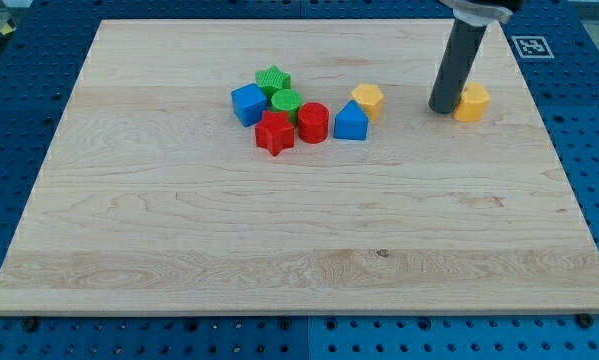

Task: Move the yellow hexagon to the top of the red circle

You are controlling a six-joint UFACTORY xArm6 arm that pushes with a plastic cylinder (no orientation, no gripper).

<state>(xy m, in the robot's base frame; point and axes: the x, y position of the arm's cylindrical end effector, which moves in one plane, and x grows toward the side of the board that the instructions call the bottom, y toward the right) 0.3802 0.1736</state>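
The red circle (313, 122) stands in a cluster of blocks at the board's upper middle. A yellow block that looks like a hexagon (368, 100) sits just to the upper right of the cluster, touching the blue house-shaped block (350, 121). A second yellow block (471, 102), whose shape I cannot make out, lies further toward the view's right. My tip (444, 109) rests on the board right against that second yellow block's left side, well to the right of the hexagon-like one.
The cluster also holds a red star (274, 132), a blue cube (248, 104), a green star (273, 80) and a green circle (286, 102), packed close together. The wooden board (279, 240) lies on a blue perforated table.
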